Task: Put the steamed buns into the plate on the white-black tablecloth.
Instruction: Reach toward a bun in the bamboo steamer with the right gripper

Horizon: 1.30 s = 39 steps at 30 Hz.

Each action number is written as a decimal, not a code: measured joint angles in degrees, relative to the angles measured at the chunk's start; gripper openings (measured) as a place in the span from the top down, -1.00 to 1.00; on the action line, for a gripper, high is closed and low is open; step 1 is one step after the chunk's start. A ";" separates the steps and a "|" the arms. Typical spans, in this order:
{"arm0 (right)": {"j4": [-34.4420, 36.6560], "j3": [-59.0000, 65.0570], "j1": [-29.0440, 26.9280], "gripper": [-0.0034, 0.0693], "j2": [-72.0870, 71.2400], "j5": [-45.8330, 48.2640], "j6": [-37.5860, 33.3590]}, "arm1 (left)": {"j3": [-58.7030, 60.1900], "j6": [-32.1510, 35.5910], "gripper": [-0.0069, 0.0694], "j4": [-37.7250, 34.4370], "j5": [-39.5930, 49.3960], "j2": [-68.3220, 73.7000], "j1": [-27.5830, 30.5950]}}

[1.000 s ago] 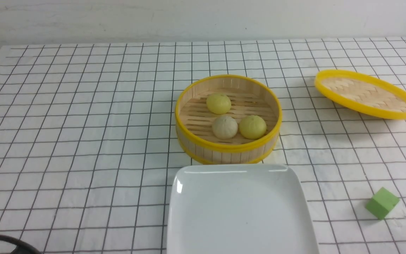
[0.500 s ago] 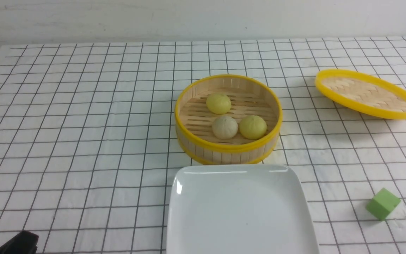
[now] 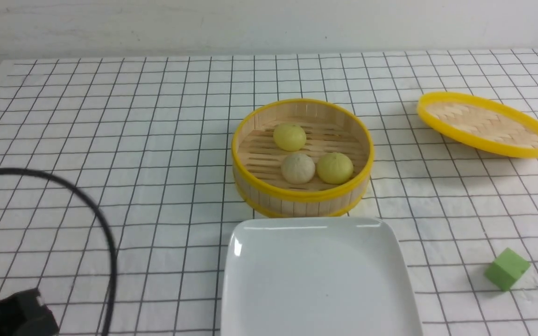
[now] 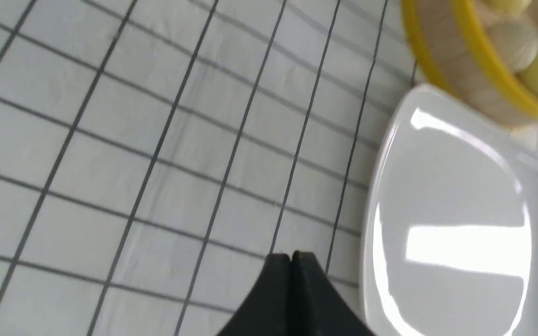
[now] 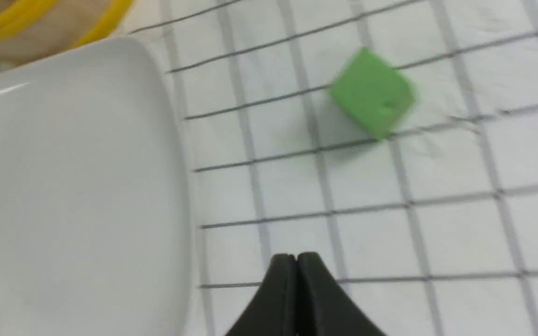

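The three steamed buns (image 3: 298, 168) all lie inside the round steamer basket (image 3: 302, 196), not in the plate (image 3: 318, 280). Seen from the front, with the basket's middle as the clock centre, one pale yellow bun is at 11 o'clock, the off-white bun at 6 o'clock and the second yellow bun at 4 o'clock, touching the off-white one. The basket stands at 12 o'clock from the plate, just beside its far edge. Both rest on the white-black tablecloth (image 3: 110, 140).

From the plate, the lid (image 3: 486, 123) lies at 2 o'clock, well apart, and the green cube (image 3: 506, 269) at 3 o'clock.

The left gripper (image 4: 291, 256) has its jaws pressed together with nothing between them, over the cloth near the plate's left edge. The right gripper (image 5: 296, 257) is also closed on nothing, over the cloth between plate and cube. A black cable (image 3: 96, 219) curves at 9 o'clock.
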 joint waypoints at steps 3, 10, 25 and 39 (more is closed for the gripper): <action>12.02 -4.30 1.68 0.89 7.44 -0.06 -12.87 | -2.72 4.29 0.81 -1.39 1.74 7.24 0.00; 30.27 -20.19 11.51 0.77 30.05 -1.12 -35.80 | -4.92 11.72 0.75 -5.12 0.33 17.53 0.00; -5.65 -50.32 22.47 -0.15 62.98 -13.37 -12.00 | -4.92 12.09 0.20 -5.60 0.12 18.85 0.00; -6.63 -51.69 22.87 0.88 65.02 -17.52 -8.39 | -4.92 12.09 0.18 -5.60 -0.33 18.85 0.00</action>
